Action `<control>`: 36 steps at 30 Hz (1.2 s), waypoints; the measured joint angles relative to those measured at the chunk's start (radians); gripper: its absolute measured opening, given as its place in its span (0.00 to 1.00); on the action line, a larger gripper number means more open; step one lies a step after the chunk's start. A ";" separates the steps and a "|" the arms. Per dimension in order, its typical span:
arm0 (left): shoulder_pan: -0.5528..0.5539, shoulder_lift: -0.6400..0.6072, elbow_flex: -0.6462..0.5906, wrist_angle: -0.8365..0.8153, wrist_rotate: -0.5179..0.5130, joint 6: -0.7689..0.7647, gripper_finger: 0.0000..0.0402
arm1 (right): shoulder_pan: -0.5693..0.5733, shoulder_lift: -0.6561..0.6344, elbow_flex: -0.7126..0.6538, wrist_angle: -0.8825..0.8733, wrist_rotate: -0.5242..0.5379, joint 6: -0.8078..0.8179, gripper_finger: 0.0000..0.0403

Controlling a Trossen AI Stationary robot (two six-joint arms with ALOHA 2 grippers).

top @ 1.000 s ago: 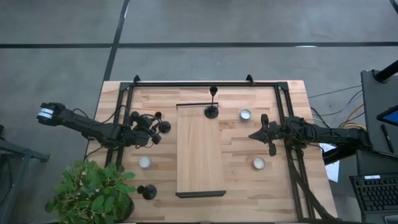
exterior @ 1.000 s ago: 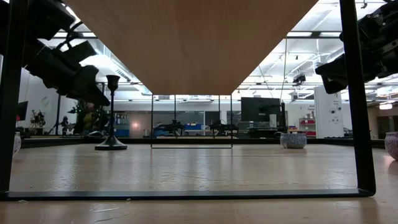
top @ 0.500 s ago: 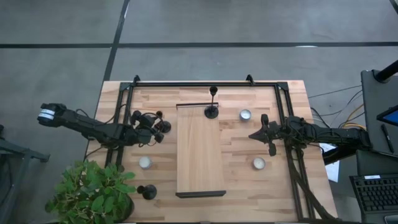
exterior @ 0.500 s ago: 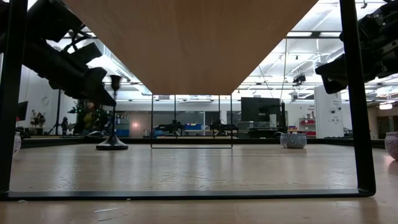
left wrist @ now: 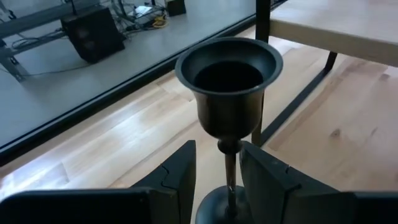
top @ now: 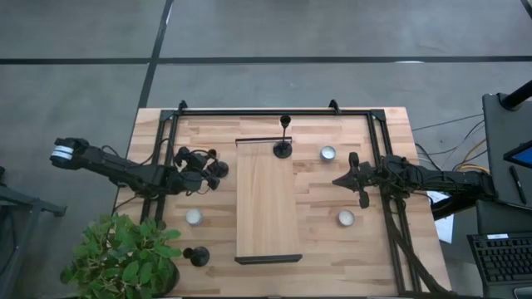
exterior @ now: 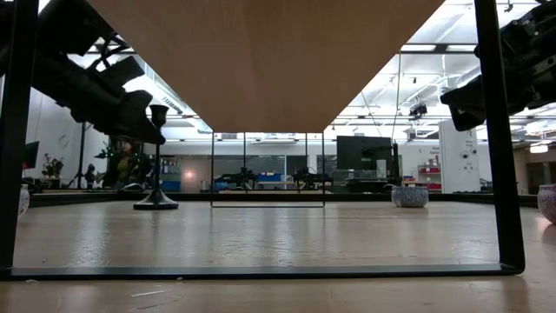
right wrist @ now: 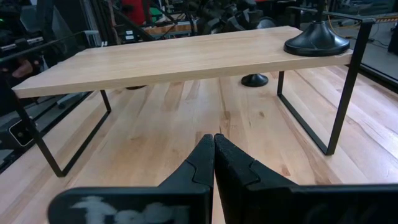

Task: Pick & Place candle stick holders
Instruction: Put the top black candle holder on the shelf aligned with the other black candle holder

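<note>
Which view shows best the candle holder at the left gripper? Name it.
The left wrist view: the candle holder fills it, stem between the left gripper fingers. The high view shows it small, the low view in silhouette.

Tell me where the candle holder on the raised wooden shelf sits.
In the high view, the candle holder stands at the far end of the raised shelf, slightly toward the right arm's side, with a tealight on the table nearby.

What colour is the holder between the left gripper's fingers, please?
Black; the holder shows best in the left wrist view.
</note>
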 joint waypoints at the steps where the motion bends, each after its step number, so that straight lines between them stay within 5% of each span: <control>1: 0.000 0.000 -0.001 -0.001 0.000 -0.002 0.30 | 0.000 0.000 0.000 0.000 0.000 0.000 0.02; 10: 0.000 0.000 -0.001 0.024 0.000 -0.010 0.27 | 0.000 0.000 0.000 0.000 0.000 0.000 0.02; 21: 0.002 0.000 -0.001 0.039 -0.016 0.015 0.03 | 0.000 0.000 0.000 0.000 0.000 0.000 0.02; 36: 0.000 -0.020 0.047 0.049 0.031 0.083 0.03 | 0.000 0.000 0.000 0.000 0.000 0.000 0.02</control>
